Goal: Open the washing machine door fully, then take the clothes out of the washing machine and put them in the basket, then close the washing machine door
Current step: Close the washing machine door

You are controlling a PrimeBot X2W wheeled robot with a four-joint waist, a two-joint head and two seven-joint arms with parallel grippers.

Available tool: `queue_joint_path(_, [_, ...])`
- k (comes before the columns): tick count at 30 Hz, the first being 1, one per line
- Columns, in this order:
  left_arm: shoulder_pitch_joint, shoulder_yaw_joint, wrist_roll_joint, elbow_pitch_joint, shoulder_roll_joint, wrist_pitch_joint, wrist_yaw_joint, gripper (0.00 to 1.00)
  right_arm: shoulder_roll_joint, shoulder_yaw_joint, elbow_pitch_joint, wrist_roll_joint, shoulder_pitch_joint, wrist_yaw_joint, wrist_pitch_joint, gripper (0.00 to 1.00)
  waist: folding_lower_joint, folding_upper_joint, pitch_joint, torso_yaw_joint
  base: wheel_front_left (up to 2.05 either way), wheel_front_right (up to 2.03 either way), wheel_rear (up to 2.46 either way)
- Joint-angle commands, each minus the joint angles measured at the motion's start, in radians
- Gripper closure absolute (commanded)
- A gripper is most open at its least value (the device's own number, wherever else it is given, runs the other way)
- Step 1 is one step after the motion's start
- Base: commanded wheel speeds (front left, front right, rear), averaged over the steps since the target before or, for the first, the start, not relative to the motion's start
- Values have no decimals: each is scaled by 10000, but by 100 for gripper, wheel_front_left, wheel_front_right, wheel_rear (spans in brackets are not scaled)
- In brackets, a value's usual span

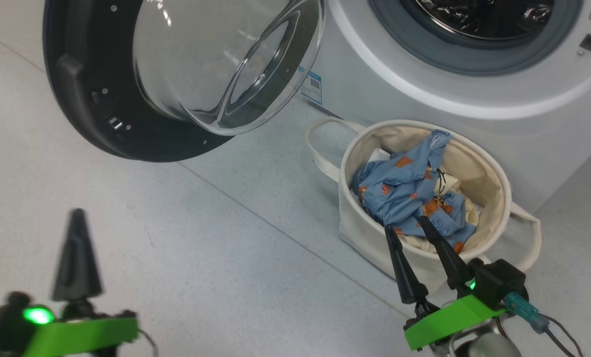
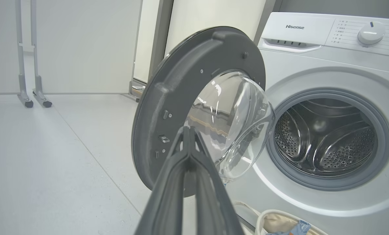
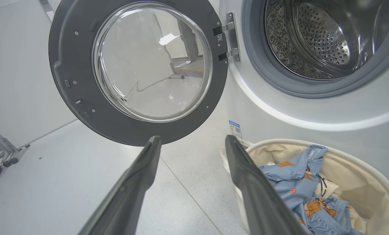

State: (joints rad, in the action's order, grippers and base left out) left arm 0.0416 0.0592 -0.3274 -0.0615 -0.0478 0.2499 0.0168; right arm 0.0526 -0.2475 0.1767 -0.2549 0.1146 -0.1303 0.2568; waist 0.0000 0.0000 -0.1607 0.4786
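Note:
The washing machine door [image 1: 97,99] [image 2: 168,107] [image 3: 80,78] stands swung open to the left of the white washing machine [image 1: 474,84] [image 2: 312,65] [image 3: 312,107]. Its steel drum [image 2: 325,137] [image 3: 312,42] holds no fabric that I can see. The light blue printed clothes [image 1: 404,193] [image 3: 299,192] lie in the cream basket [image 1: 484,168] [image 3: 354,182] [image 2: 279,222] on the floor before the machine. My right gripper [image 1: 407,223] [image 3: 191,140] is open at the basket's near rim. My left gripper [image 1: 77,218] [image 2: 188,130] is shut and holds nothing, low on the left, pointing toward the door.
Pale grey floor [image 1: 176,238] spreads to the left of the basket and under the door. Two metal legs on castors [image 2: 31,94] stand far left by a white wall. A control panel with a dial [image 2: 370,32] tops the machine.

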Motion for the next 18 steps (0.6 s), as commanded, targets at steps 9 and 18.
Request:
queue_joint_path(9, [1546,2984,-1523,-245,-2121,44,1017,100,-24,-317,-311,416,571,-4,49,0,0,0,-706,-422,0,0,0])
queue_joint_path(18, [3708,4058,-5096,1831,-5201,-2139,1133,100,-24,-128,-394,958,1118,-4,49,0,0,0,-1772,-1164,0,0,0])
